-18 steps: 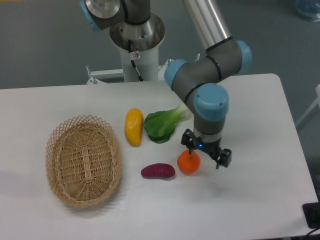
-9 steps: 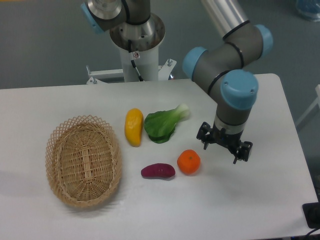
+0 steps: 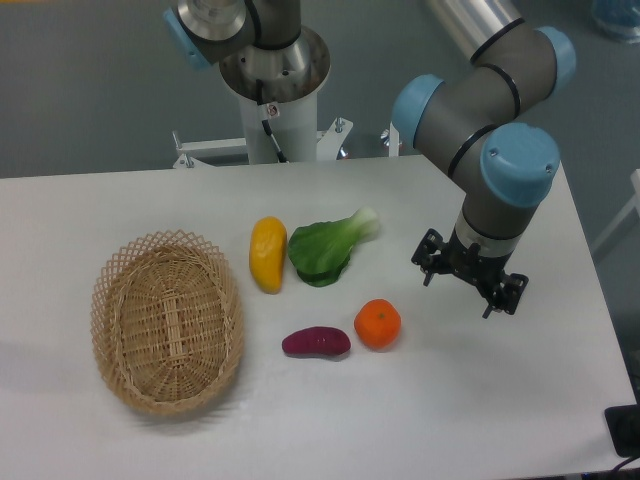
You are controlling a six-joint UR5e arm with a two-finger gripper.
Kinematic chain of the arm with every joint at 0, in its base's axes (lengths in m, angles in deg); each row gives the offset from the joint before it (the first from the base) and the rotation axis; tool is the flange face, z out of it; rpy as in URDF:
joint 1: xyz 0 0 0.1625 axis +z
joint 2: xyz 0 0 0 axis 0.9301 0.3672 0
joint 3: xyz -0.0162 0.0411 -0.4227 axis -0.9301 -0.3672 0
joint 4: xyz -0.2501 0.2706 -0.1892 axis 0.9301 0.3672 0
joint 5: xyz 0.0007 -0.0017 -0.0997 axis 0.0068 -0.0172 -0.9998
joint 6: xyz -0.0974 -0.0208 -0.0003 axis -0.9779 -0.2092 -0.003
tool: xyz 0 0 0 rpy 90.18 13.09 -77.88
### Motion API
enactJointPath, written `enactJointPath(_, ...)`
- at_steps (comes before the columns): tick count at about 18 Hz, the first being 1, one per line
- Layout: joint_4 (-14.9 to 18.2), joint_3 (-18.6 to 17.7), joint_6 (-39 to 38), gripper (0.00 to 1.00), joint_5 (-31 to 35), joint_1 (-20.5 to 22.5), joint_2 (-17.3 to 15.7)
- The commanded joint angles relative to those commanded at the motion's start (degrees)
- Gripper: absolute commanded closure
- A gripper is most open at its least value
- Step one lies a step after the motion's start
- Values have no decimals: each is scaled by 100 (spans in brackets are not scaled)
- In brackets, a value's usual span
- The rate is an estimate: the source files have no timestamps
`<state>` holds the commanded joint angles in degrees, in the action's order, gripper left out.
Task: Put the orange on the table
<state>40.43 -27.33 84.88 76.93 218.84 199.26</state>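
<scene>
Claw (image 3: 468,281) has moved farther right from orange (image 3: 378,324).

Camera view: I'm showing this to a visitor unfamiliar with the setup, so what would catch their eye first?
Probably the big grey arm with blue joint caps, its open gripper hanging empty over the right side of the white table. Next, the bright orange resting mid-table beside a purple sweet potato. Then the empty oval wicker basket at the left.

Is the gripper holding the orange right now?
No, the orange sits on the table beside the purple sweet potato, while the gripper hangs open and empty off to its right.
</scene>
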Motion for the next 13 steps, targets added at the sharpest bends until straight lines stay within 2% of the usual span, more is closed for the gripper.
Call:
enactJointPath(6, -193, 44, 105, 0, 0, 0, 35)
enactJointPath(8, -526, 18, 123, 0, -9, -26, 70)
enactJointPath(13, -572, -70, 105, 0, 0, -44, 70)
